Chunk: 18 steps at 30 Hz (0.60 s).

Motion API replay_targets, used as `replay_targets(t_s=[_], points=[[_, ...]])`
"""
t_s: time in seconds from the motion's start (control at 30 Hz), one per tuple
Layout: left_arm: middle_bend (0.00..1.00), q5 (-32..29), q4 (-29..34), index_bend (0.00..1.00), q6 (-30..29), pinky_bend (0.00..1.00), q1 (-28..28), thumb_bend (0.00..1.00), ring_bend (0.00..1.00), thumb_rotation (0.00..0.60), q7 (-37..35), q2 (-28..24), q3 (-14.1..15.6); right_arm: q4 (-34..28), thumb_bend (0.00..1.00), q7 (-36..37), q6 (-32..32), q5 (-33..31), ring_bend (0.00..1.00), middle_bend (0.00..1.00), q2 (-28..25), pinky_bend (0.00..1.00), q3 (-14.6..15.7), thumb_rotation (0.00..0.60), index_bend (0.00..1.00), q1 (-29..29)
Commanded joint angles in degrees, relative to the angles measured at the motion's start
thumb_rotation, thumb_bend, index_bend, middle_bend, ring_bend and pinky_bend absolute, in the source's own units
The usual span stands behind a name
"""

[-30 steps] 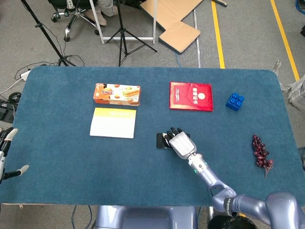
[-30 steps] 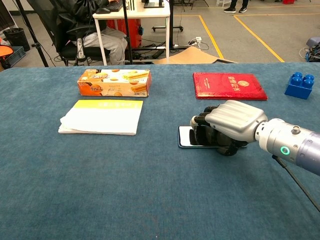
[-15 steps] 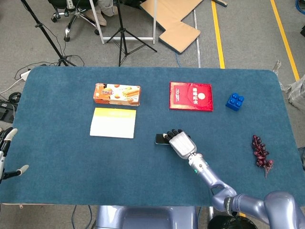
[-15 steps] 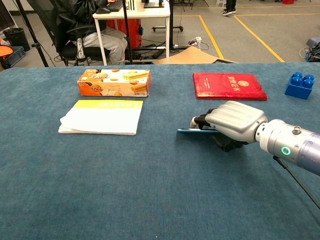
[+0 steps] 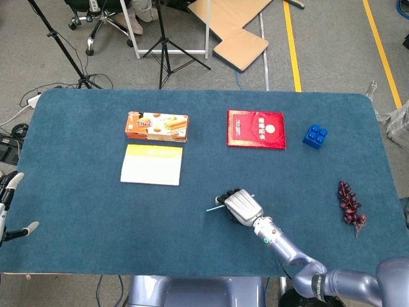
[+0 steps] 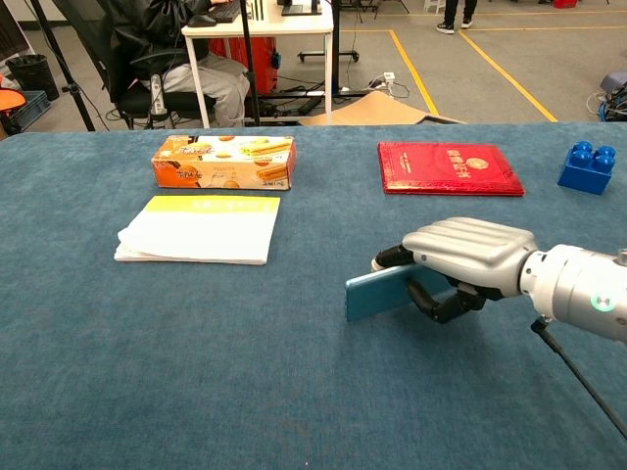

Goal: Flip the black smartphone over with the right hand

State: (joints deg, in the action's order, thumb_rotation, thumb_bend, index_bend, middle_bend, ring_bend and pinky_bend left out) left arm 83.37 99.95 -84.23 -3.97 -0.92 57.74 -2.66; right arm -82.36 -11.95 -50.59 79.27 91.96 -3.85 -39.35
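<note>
My right hand (image 6: 465,264) (image 5: 243,206) grips the black smartphone (image 6: 380,292) near the middle of the blue table. The phone is lifted off the cloth and tilted up on edge. In the chest view its blue-grey flat face shows toward the camera. In the head view the smartphone (image 5: 215,207) shows only as a thin edge sticking out left of the fingers. My left hand (image 5: 9,204) hangs off the table's left edge with its fingers apart and nothing in it.
A yellow-and-white booklet (image 5: 152,164) and an orange biscuit box (image 5: 157,126) lie to the left. A red booklet (image 5: 256,128) and a blue brick (image 5: 315,136) sit at the back right. Dark grapes (image 5: 349,203) lie at the far right.
The right hand has lifted the phone from flat on the cloth, drawn it toward the front of the table and tipped it up on edge.
</note>
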Motion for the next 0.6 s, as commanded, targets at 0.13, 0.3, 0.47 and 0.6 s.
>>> replay_targets(t_s=[0.13, 0.3, 0.47, 0.6], points=[[0.00, 0.3, 0.2, 0.00, -0.1, 0.00, 0.0, 0.00, 0.00, 0.600, 0.3, 0.0, 0.1, -3.0, 0.73, 2.1, 3.9, -8.0, 0.34, 0.42, -3.0, 0.40, -2.4, 0.600, 0.37, -0.4], [0.00, 0.2, 0.3, 0.00, 0.1, 0.00, -0.1, 0.00, 0.00, 0.600, 0.6, 0.1, 0.1, 1.1, 0.71, -0.3, 4.3, -13.2, 0.32, 0.40, -0.8, 0.40, -4.6, 0.600, 0.37, -1.7], [0.00, -0.2, 0.1, 0.00, 0.4, 0.00, -0.2, 0.00, 0.00, 0.600, 0.7, 0.3, 0.0, 5.6, 0.70, -4.0, 3.5, -16.6, 0.28, 0.37, 2.1, 0.40, -5.7, 0.600, 0.35, -3.0], [0.00, -0.5, -0.1, 0.00, 0.4, 0.00, -0.2, 0.00, 0.00, 0.600, 0.3, 0.2, -0.1, 7.1, 0.70, -4.9, 1.3, -15.4, 0.28, 0.37, 3.1, 0.39, -6.0, 0.600, 0.35, -3.3]])
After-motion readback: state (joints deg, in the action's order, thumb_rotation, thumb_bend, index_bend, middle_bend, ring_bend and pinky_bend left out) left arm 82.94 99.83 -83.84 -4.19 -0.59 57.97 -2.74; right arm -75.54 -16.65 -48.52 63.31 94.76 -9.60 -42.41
